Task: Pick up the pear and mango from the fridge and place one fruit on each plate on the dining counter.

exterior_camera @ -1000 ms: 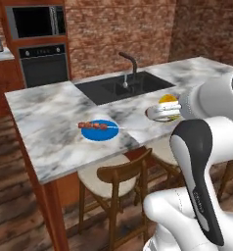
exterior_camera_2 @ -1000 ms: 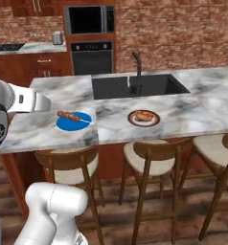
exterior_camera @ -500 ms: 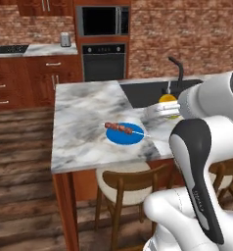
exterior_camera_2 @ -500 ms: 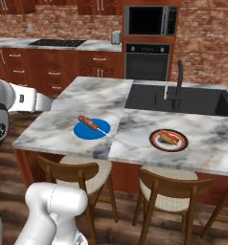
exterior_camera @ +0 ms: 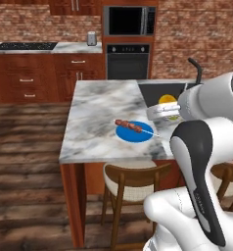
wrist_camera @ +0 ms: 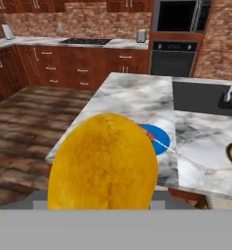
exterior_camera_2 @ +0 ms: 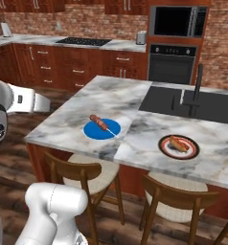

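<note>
A simulated kitchen with brick walls and red-brown cabinets. The dining counter (exterior_camera_2: 116, 98), a marble-topped island, is occupying the middle of both base views. Near its front edge the bright blue plate (exterior_camera_2: 102, 129) is carrying a skewer of meat (exterior_camera_2: 99, 123); to its right in the right base view, the dark-rimmed plate (exterior_camera_2: 179, 146) is holding what looks like a hot dog. Neither plate is holding a fruit yet.

In the hand view, the mango (wrist_camera: 103, 163), orange-yellow and large in the lower centre, is sitting right in front of the camera, and the gripper is pinching it, fingertips hidden behind the fruit. In the left base view the mango (exterior_camera: 167, 100) is peeking above the white arm at centre right, over the counter.

Judging from this, the mango is awaiting placement on a plate, and the pear is yet to be fetched.
</note>
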Tool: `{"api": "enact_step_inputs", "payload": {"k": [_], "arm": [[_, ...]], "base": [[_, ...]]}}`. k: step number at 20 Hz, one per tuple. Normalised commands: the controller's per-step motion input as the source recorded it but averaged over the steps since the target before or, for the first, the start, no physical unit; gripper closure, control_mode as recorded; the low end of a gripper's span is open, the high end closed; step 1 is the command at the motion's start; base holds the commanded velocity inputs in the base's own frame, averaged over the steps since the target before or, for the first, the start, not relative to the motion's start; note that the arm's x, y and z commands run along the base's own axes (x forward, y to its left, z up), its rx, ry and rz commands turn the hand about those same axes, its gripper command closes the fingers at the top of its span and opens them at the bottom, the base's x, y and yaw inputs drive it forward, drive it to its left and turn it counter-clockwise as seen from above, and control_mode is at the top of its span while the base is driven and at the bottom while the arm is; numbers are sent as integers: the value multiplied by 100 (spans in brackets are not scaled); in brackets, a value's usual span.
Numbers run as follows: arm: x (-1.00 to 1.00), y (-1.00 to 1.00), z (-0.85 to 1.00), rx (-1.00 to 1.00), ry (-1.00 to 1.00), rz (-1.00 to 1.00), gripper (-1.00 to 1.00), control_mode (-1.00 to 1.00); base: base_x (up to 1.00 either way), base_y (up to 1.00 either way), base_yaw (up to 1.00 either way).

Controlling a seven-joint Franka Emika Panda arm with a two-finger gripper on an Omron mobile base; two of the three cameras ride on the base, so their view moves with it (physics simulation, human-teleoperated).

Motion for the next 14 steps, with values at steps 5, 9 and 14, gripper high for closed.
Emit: {"api": "enact_step_inputs", "payload": {"k": [5, 9, 14], "arm": [[33, -28, -39, 0, 8, 16, 100, -100], [71, -8, -51, 0, 13, 11, 100, -100], [88, -2, -50, 0, 14, 10, 100, -100]], "base": [[9, -8, 3], [0, 0, 0], [0, 0, 0]]}}
